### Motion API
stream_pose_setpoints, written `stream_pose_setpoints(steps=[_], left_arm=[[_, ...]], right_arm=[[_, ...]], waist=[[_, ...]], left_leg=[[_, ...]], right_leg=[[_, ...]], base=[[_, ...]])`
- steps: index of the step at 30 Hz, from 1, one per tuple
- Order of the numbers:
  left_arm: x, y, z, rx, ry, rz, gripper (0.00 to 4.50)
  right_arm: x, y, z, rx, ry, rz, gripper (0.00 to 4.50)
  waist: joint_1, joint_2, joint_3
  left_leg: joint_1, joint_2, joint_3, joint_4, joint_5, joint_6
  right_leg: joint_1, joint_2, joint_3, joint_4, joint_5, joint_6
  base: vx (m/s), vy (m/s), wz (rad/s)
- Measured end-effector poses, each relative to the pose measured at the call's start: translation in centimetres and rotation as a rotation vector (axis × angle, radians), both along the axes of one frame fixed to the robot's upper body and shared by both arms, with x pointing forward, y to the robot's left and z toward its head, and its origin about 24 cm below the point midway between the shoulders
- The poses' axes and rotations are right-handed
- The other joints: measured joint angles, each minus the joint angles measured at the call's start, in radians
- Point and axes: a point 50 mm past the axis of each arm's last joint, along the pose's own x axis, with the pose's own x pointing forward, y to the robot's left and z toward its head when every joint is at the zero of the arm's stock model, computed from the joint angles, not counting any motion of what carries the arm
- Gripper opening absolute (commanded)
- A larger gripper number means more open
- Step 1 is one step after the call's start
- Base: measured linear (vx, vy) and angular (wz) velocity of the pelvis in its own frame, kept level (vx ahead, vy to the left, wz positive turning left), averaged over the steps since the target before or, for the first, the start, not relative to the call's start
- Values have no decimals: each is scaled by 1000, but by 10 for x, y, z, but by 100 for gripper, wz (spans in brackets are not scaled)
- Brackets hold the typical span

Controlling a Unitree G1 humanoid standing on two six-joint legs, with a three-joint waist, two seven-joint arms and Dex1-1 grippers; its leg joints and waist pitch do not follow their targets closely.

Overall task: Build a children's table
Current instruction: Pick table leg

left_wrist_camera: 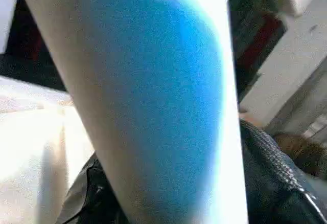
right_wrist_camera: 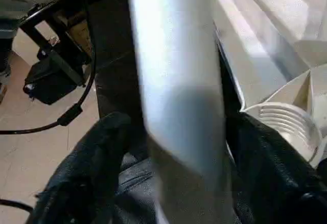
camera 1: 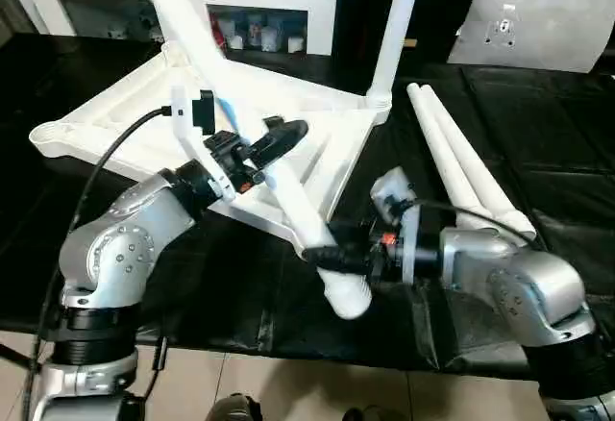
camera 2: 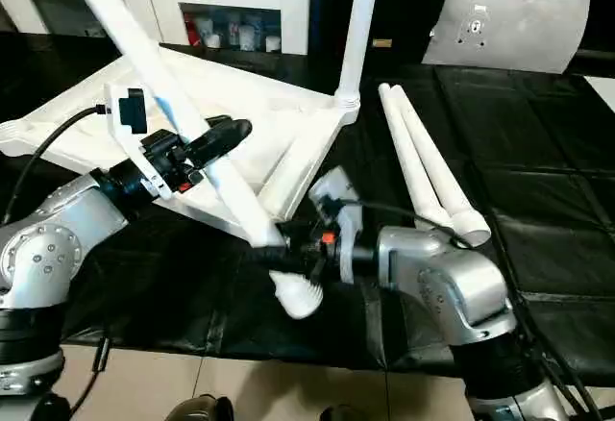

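The left tool point(camera 2: 223, 138) grips a slanted white table leg point(camera 2: 183, 104) at mid-length; the right tool point(camera 2: 293, 244) stands open around the same leg near its wide lower end. Behind both lies the upturned table top point(camera 2: 226, 85), one leg point(camera 2: 357, 27) upright in its corner. Two loose legs point(camera 2: 423, 166) rest beyond the right tool on the black tabletop point(camera 2: 538, 200).

Both head eyes look down over the tabletop point(camera 1: 144, 104); wrist cameras press close against the held leg point(left_wrist_camera: 153, 106)
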Motion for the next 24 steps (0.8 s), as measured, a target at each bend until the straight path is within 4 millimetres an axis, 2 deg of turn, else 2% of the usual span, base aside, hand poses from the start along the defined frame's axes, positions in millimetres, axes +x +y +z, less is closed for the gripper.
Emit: stream_pose_setpoints(steps=[11, 24], left_arm=[[0, 2, 2, -19, -3, 8, 228], [0, 3, 3, -9, -31, 2, 228]], right_arm=[[2, 7, -4, 15, 26, -11, 212], [2, 9, -1, 57, 29, -15, 188]], waist=[[-2, 0, 0], [-2, 0, 0]], left_leg=[[0, 0, 0, -1, 0, 0], [0, 0, 0, -2, 0, 0]], right_leg=[[0, 0, 0, 0, 0, 0], [0, 0, 0, -2, 0, 1]], base=[[0, 0, 0], [0, 0, 0]])
